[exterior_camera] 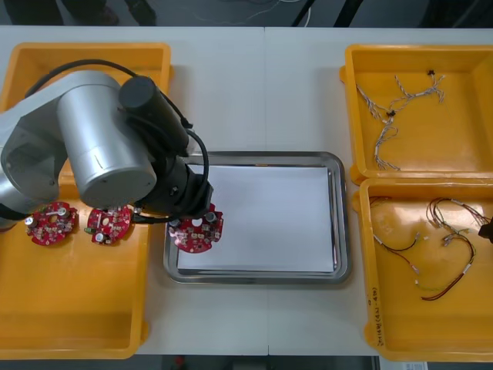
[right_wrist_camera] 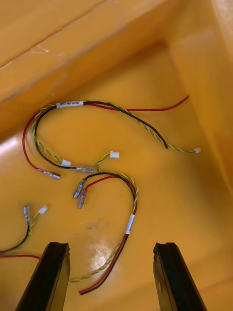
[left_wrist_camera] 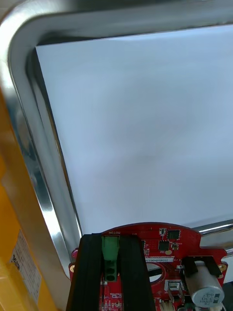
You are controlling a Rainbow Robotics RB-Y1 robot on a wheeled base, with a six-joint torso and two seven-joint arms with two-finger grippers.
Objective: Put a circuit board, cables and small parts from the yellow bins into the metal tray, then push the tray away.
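Grips with the left fingers (left_wrist_camera: 130, 265), set narrow on the green connector (left_wrist_camera: 110, 252) of a round red circuit board (left_wrist_camera: 170, 240), keeping that board at their tips over the corner rim of the metal tray (left_wrist_camera: 29, 146), white inside and stretching away beyond them, with a yellow bin (exterior_camera: 77, 308) holding two more red boards (exterior_camera: 54, 223) just beside. Hangs the right fingers (right_wrist_camera: 51, 277) wide apart with nothing between them, low over red, yellow and black cables (right_wrist_camera: 121, 194) lying loose just past the tips on the floor of another yellow bin (right_wrist_camera: 194, 146) at the right side of the bench (exterior_camera: 254, 92).
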